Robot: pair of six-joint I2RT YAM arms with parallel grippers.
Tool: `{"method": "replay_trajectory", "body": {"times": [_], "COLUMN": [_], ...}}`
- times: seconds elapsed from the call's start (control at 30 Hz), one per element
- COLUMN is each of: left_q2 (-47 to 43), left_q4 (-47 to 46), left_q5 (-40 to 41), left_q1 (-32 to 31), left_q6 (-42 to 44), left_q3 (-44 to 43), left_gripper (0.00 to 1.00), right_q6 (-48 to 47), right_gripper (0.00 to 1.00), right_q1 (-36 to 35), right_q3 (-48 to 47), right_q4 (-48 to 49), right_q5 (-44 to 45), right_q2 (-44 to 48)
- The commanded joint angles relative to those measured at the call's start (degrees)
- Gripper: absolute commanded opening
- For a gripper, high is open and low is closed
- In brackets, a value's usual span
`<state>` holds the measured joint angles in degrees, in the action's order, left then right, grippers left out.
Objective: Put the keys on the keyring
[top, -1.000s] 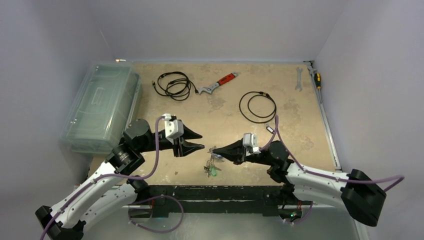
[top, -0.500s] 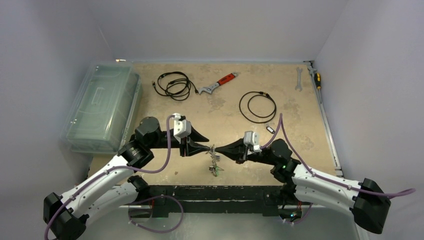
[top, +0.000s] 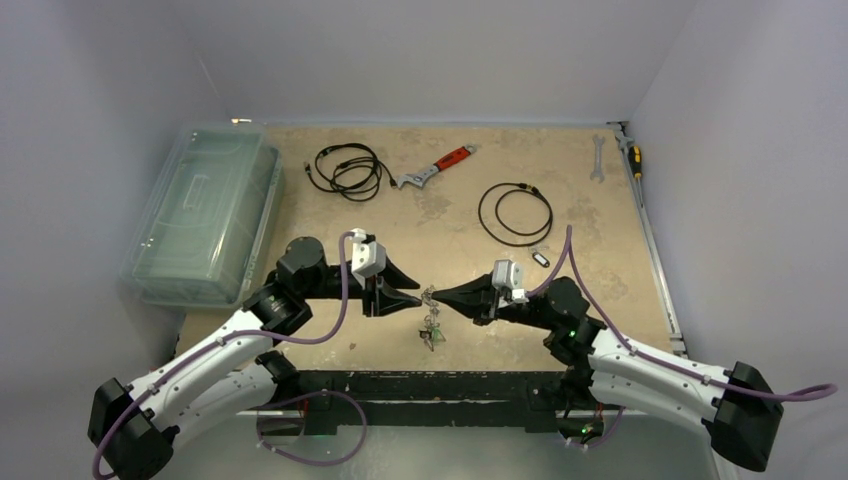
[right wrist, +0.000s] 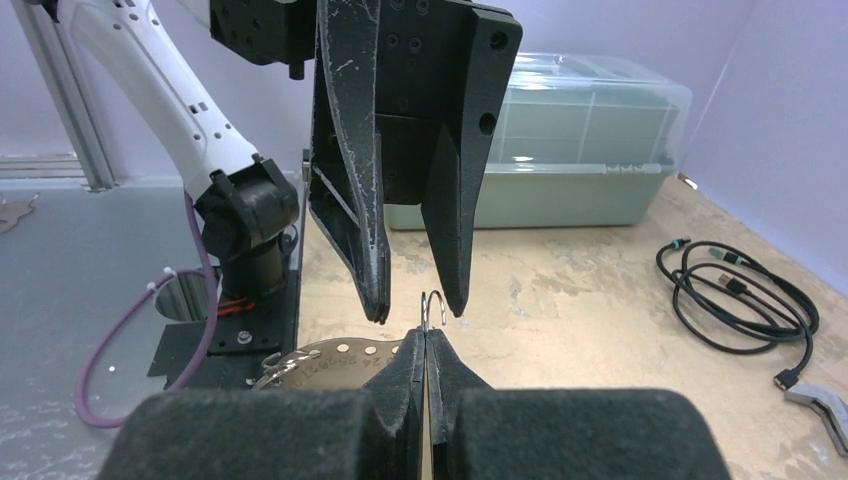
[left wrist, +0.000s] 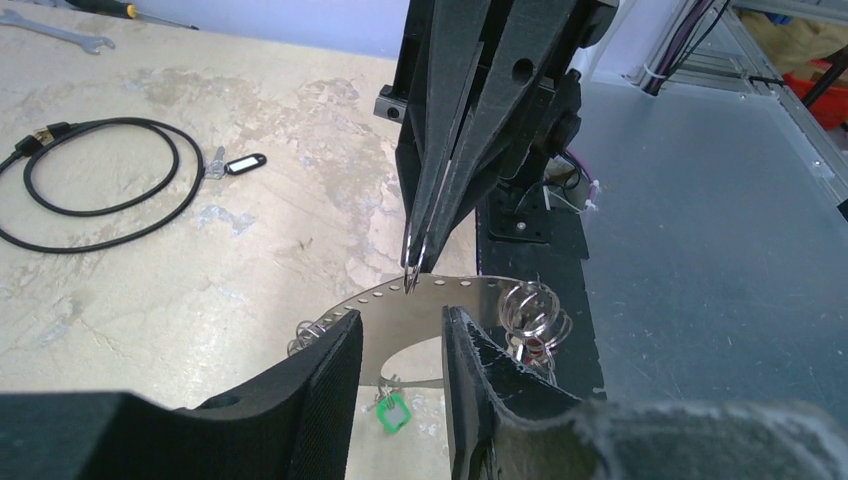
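Note:
The keyring (left wrist: 400, 305), a flat grey metal band with a row of holes, hangs in the air between the two grippers (top: 430, 301). My right gripper (right wrist: 427, 335) is shut on its top edge, and a small wire loop (right wrist: 432, 305) pokes out of its tips. My left gripper (left wrist: 405, 345) faces it, open, its fingertips just short of the band. Keys (top: 431, 337) dangle below the keyring, one with a green tag (left wrist: 392, 411), beside coiled split rings (left wrist: 530, 310). Another key with a dark tag (top: 540, 258) lies on the table.
A clear plastic box (top: 205, 210) stands at the left. Two black cable loops (top: 347, 168) (top: 515, 213), a red-handled wrench (top: 440, 165), a spanner (top: 598, 158) and a screwdriver (top: 633, 155) lie at the back. The black base rail (top: 420, 385) runs just below the grippers.
My left gripper has moved down a little, still tip to tip with the right gripper, just short of the keyring. The right gripper has risen a little with the keyring and keys.

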<state>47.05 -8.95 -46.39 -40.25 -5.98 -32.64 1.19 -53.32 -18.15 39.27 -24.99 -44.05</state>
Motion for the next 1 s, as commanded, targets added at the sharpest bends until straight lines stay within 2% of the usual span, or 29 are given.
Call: {"method": "replay_trajectory", "body": {"times": [0.0,0.17,0.2,0.27,0.97], "left_q2": [0.36,1.39,-1.5,1.68,2.61], "left_q4": [-6.59,-9.84,-10.04,-10.55,-12.4], "left_q5": [-0.44,-0.79,-0.81,-0.87,-1.4], "left_q1": [0.03,0.04,0.01,0.02,0.02], "left_q6": [-2.36,-4.2,-4.22,-4.33,-4.02], "left_q3": [1.02,1.87,1.88,1.98,2.83], "left_gripper": [0.33,0.29,0.28,0.26,0.13], "right_q6": [-0.69,-0.32,-0.24,-0.22,0.45], "right_gripper": [0.0,0.0,0.0,0.0,0.0], "right_q1": [-0.3,-0.29,-0.29,-0.34,-0.78], "right_q3": [-3.55,-3.81,-3.82,-3.91,-4.61], "right_q4": [1.98,2.38,2.47,2.53,2.61], "right_q5": [0.82,0.48,0.43,0.38,-0.14], "right_q2": [0.8,0.02,-0.12,-0.17,-1.42]}}
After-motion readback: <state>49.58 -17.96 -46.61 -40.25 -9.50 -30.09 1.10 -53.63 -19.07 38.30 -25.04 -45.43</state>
